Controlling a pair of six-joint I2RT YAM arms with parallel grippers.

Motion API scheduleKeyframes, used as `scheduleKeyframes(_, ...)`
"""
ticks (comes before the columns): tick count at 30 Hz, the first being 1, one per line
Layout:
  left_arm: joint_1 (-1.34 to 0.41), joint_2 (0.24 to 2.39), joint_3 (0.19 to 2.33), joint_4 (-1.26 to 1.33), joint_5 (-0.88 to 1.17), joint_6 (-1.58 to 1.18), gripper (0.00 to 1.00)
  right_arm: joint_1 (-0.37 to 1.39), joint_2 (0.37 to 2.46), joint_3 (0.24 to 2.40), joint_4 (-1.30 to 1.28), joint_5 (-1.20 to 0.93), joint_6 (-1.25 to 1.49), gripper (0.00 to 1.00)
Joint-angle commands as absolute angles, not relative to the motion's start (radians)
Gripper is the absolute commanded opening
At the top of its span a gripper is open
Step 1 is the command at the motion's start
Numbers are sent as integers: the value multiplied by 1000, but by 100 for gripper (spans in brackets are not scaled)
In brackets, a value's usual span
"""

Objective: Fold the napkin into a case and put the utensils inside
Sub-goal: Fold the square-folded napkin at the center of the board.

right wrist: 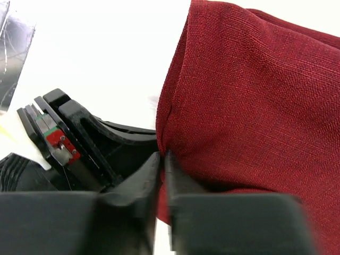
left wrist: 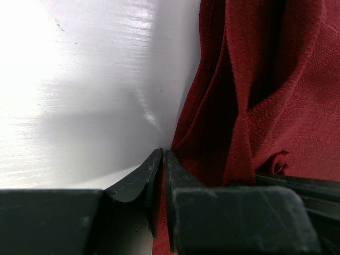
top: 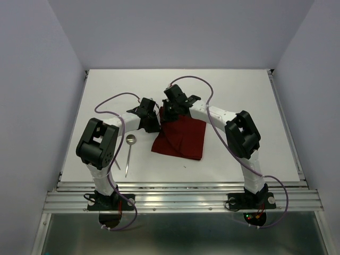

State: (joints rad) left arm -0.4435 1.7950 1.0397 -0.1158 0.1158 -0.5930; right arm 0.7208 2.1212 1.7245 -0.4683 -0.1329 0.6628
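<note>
Now the left fingers (left wrist: 135, 181) are pinching nearly together on the napkin (top: 183, 139), a sliver of red cloth showing between them. The right fingers (right wrist: 135, 183) are clamping a fold of it just beside them. The napkin is lying mid-surface (top: 239, 95), its far left corner bunching up at both; the spoon (top: 129, 156) is lying apart, to its left.

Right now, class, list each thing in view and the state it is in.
Napkin: rumpled, one corner pinched and lifted; no case yet.
Left fingers: shut on the napkin.
Right fingers: shut on the napkin.
Spoon: lying flat on the table, outside the napkin.
</note>
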Motion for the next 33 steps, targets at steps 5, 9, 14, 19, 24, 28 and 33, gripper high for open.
scheduleKeyframes(5,-434,1737,999,-212,75,-583,19,732,2077,1750,-433,-100,658,55)
scheduleKeyframes(9,-417,1710,1003,-227,66,-574,20,687,1970,1657,-428,-66,664,56)
scheduleKeyframes(14,-407,1687,1005,-239,58,-565,20,621,1829,1484,-408,-22,660,46)
scheduleKeyframes(19,-407,1680,1000,-241,75,-560,20,597,1772,1293,-368,-51,686,41)
scheduleKeyframes(24,-407,1664,966,-239,83,-555,20,597,1746,1149,-305,-72,730,29)
scheduleKeyframes(28,-407,1663,925,-236,92,-551,18,597,1761,1118,-279,-103,727,15)
scheduleKeyframes(33,-410,1654,884,-226,130,-554,11,606,1789,1124,-278,-120,707,10)
